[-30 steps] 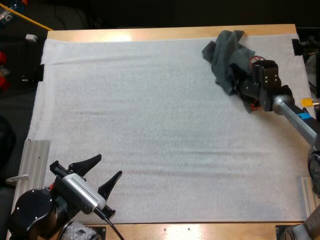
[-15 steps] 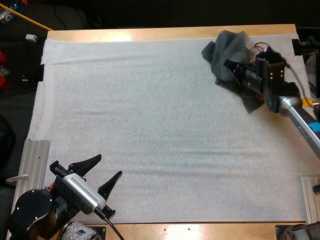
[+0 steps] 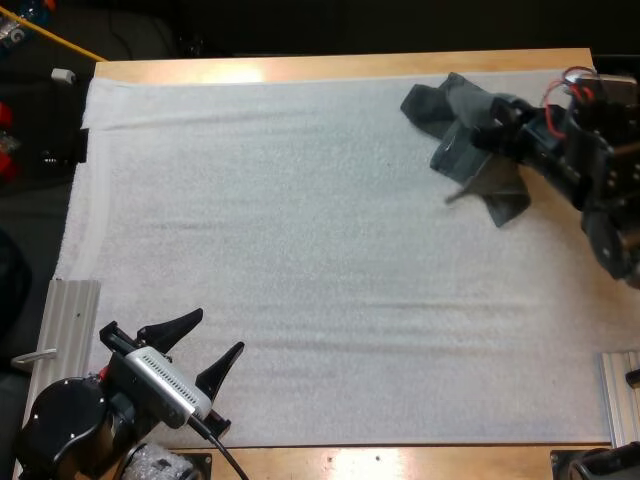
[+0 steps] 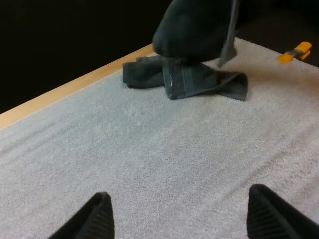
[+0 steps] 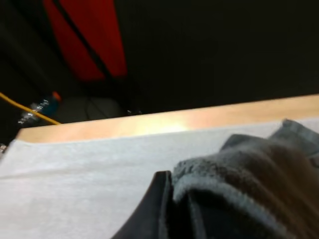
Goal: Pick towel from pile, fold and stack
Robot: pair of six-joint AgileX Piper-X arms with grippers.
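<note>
A dark grey-green crumpled towel point(image 3: 465, 140) is at the far right of the white mat point(image 3: 300, 250). My right gripper point(image 3: 497, 122) is shut on it and holds it up off the mat, with a corner hanging down. In the right wrist view one black finger point(image 5: 157, 204) presses against the towel's thick fold point(image 5: 249, 174). In the left wrist view another towel point(image 4: 199, 82) lies on the mat near the far wooden edge, under the raised bundle. My left gripper point(image 3: 217, 332) rests open at the mat's near left corner, its fingers point(image 4: 102, 216) wide apart over bare mat.
Metal rails lie on the table at the mat's near left point(image 3: 70, 320) and near right point(image 3: 615, 395). The table's wooden far edge point(image 3: 300, 68) runs just behind the towel. An orange clip point(image 4: 294, 52) lies beyond the towel.
My right gripper has risen and pulled back to the right with the towel in it. The towel has stretched out and lifted off the mat. The left arm has stayed still.
</note>
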